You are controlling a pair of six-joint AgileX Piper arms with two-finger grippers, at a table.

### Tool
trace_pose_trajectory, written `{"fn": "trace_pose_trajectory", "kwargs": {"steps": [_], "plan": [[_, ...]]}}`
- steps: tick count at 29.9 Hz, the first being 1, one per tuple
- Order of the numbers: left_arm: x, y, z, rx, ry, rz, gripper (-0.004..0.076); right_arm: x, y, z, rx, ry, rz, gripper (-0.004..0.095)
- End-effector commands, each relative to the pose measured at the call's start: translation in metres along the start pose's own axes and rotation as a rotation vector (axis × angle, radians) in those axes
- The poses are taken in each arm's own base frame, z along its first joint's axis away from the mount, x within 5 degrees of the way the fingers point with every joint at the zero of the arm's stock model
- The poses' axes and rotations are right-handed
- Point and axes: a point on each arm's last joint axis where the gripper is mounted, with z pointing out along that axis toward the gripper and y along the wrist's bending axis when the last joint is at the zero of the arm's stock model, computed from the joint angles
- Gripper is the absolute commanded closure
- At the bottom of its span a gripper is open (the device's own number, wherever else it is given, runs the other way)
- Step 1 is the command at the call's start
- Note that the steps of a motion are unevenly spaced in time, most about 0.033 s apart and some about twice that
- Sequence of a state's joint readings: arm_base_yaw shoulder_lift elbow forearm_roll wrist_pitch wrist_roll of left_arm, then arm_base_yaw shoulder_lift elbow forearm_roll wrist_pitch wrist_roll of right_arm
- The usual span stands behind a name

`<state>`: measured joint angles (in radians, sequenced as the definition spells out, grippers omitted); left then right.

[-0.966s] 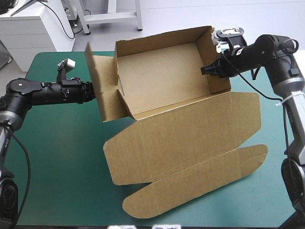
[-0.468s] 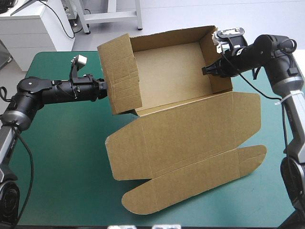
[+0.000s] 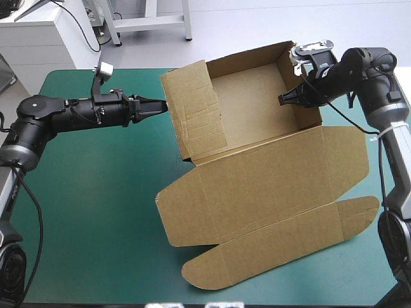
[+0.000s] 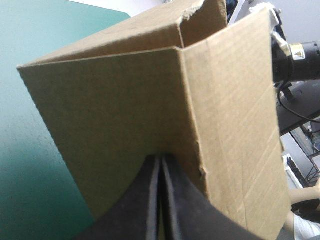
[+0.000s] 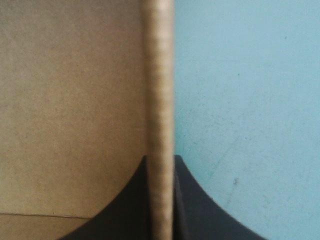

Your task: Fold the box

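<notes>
Bright, even light from above; the box [image 3: 257, 192] casts a thin, soft shadow on the table [image 3: 83, 212] at lower centre.

The box [image 3: 257, 186] is matt brown corrugated board, its cut edge ribbed. The teal-green cover [image 3: 83, 192] at its nine o'clock looks smooth and matt; the left gripper [image 4: 161, 159], faintly glossy black.

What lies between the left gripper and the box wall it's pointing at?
Nothing shows there. In the left wrist view the left gripper, fingers shut, has its tip against the outer wall of the box; the high view shows no gap either.
</notes>
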<state>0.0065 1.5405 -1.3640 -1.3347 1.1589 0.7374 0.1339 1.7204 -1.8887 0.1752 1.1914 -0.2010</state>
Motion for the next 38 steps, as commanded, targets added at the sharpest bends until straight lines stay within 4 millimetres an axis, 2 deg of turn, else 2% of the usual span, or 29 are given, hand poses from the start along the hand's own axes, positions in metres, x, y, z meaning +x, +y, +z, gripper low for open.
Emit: {"fn": "trace_pose_trajectory", "kwargs": {"steps": [1,3,5,8,10,12,14,22,29,34,38], "plan": [[-0.008,-0.026,-0.009,0.064,-0.052,0.013,0.0731,-0.008,0.004,-0.032,0.005,-0.129,0.003,0.0927],[-0.008,-0.026,-0.009,0.061,-0.049,0.015,0.0715,-0.008,0.004,-0.032,0.005,-0.129,0.003,0.0927],[-0.007,-0.025,-0.009,0.052,-0.039,0.021,0.0655,-0.008,0.004,-0.032,0.005,-0.129,0.003,0.0927],[-0.005,-0.023,-0.008,0.031,-0.022,0.023,0.0458,-0.008,0.004,-0.032,0.005,-0.129,0.003,0.0927],[-0.006,-0.024,-0.008,0.038,-0.027,-0.005,0.0280,-0.008,0.004,-0.032,0.005,-0.129,0.003,0.0927],[-0.007,-0.025,-0.009,0.054,-0.040,-0.057,0.0134,-0.008,0.004,-0.032,0.005,-0.129,0.003,0.0927],[-0.007,-0.026,-0.009,0.065,-0.037,-0.092,0.0065,-0.008,0.004,-0.032,0.005,-0.129,0.003,0.0927],[-0.006,-0.030,-0.009,0.108,-0.022,-0.129,0.0070,-0.008,0.004,-0.032,0.007,-0.129,0.004,0.0927],[-0.011,-0.026,-0.009,0.056,-0.074,-0.108,0.0072,-0.011,0.003,-0.033,0.011,-0.154,0.031,0.0926],[-0.012,-0.030,-0.005,0.004,-0.056,-0.076,0.0072,-0.013,0.005,-0.034,0.007,-0.183,0.056,0.0921],[-0.015,-0.038,0.001,-0.106,-0.022,-0.057,0.0077,-0.015,0.015,-0.036,0.003,-0.198,0.037,0.0921]]}}
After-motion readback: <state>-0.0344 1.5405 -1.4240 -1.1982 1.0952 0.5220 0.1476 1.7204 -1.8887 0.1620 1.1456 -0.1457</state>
